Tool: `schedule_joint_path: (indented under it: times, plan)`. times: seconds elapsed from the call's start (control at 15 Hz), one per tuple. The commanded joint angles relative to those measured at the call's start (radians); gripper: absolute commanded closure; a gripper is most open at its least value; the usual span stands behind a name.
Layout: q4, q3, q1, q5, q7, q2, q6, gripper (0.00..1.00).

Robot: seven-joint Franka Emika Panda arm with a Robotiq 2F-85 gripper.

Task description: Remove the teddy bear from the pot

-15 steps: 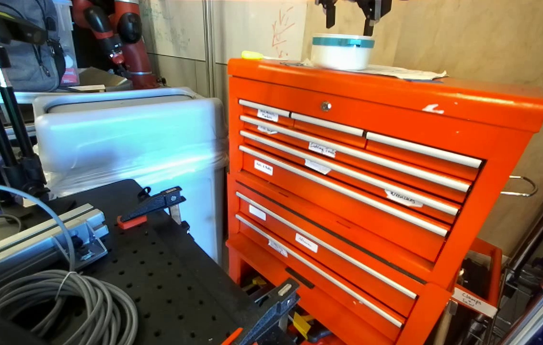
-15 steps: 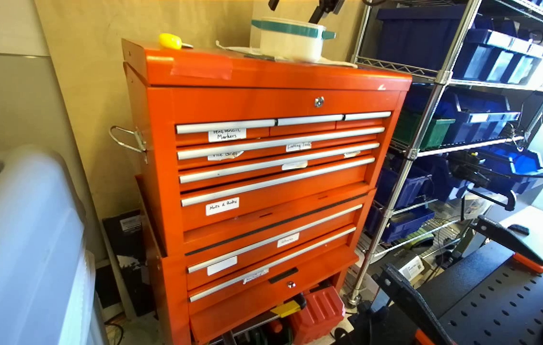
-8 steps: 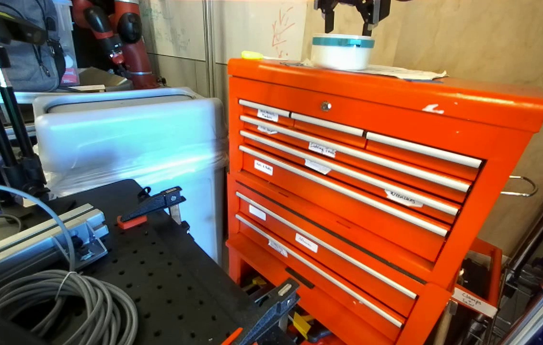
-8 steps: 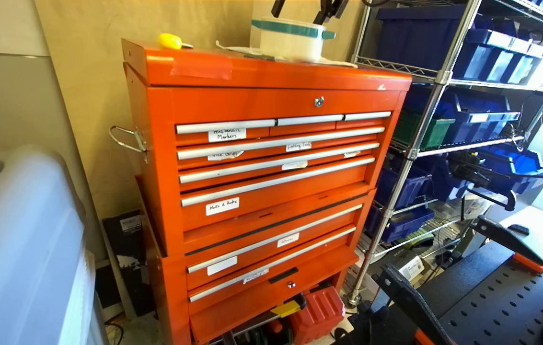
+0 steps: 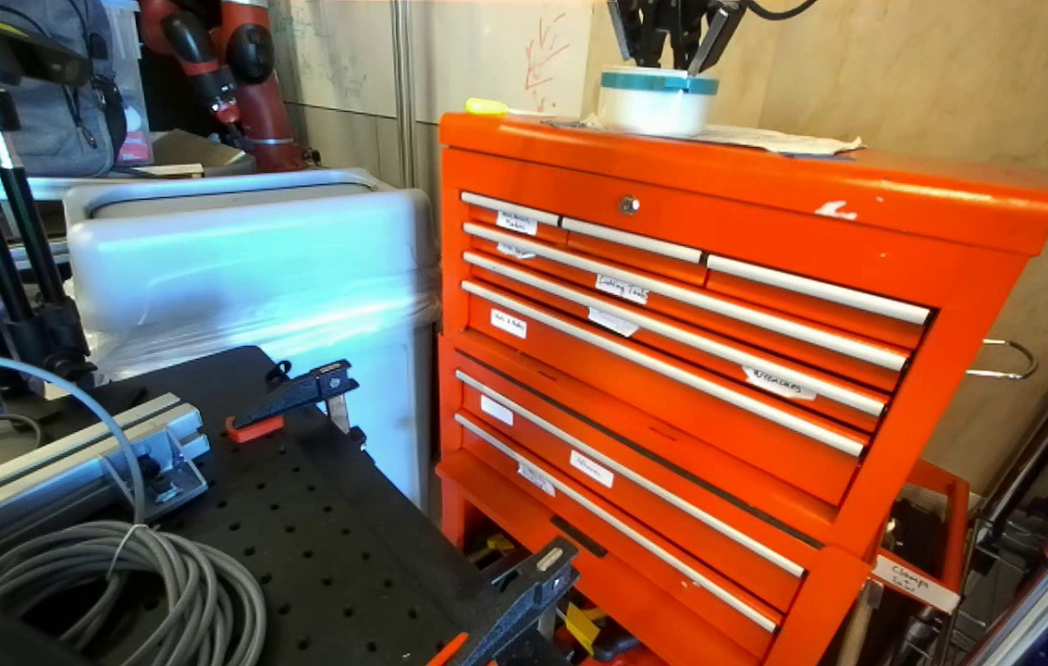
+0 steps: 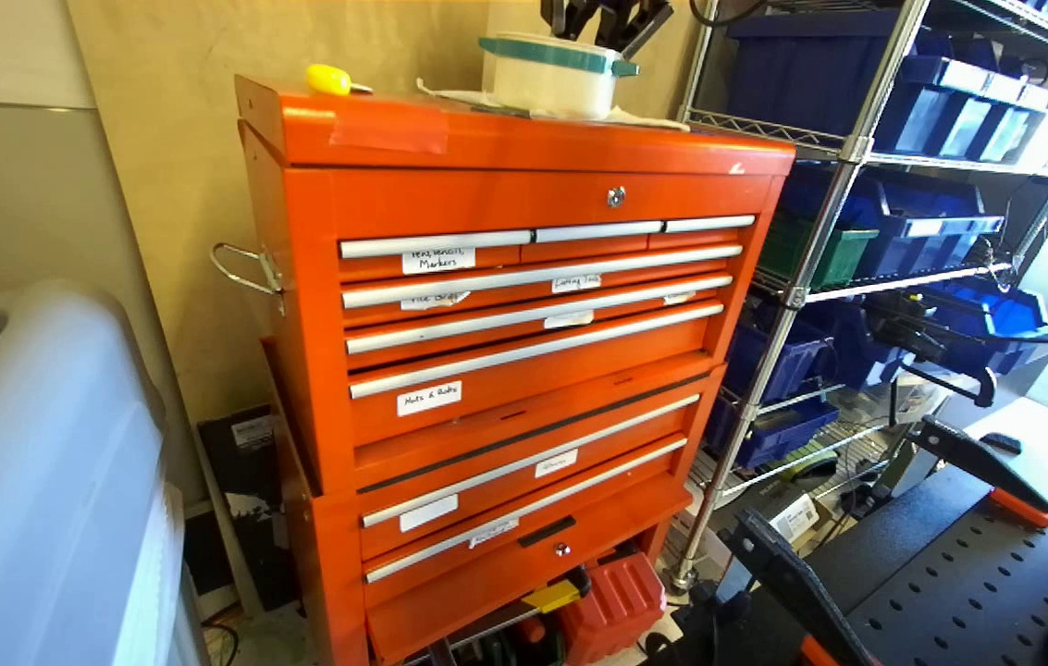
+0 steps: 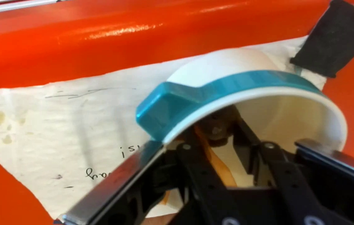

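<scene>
The pot (image 7: pixel 251 82), white with a teal band and a side grip, stands on the chest top in both exterior views, where its wall hides the teddy bear. The wrist view looks into the pot and shows the dark brown teddy bear (image 7: pixel 216 128) low inside, in shadow. My gripper (image 7: pixel 219 126) reaches over the rim, its fingers on either side of the bear and drawn in against it; the left fingertip is hard to make out in the dark. From outside, the gripper (image 5: pixel 674 65) points down into the pot (image 5: pixel 658 109).
The pot rests on a creased paper sheet (image 7: pixel 55 118) on the orange tool chest (image 5: pixel 764 176). A dark flat piece (image 7: pixel 336 39) lies beside the pot. A yellow object (image 6: pixel 329 80) sits near the chest's end. Metal shelving (image 6: pixel 819 222) with blue bins stands alongside.
The gripper's fingers have swung inward from wide apart to close together, around the bear inside the pot. The pot has shifted slightly to the left in both exterior views.
</scene>
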Motion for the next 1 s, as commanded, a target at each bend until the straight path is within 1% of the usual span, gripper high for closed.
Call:
schedule_joint_path:
  times: [0.0, 0.07, 0.13, 0.33, 0.4, 0.67, 0.8, 0.93]
  plan:
    - [0.04, -0.016, 0.016, -0.06, 0.034, 0.026, -0.035, 0.95]
    - [0.043, -0.018, 0.019, -0.073, 0.039, 0.028, -0.037, 0.99]
    - [0.044, -0.019, 0.023, -0.085, 0.043, 0.028, -0.038, 1.0]
    - [0.05, -0.017, 0.027, -0.109, 0.042, 0.024, -0.05, 0.98]
    - [0.053, -0.016, 0.027, -0.115, 0.039, 0.021, -0.058, 0.99]
    - [0.08, -0.011, 0.026, -0.13, 0.02, 0.007, -0.112, 0.98]
    - [0.1, -0.003, 0.019, -0.119, -0.002, -0.002, -0.131, 0.98]
    - [0.12, -0.001, 0.017, -0.114, -0.009, -0.006, -0.121, 0.98]
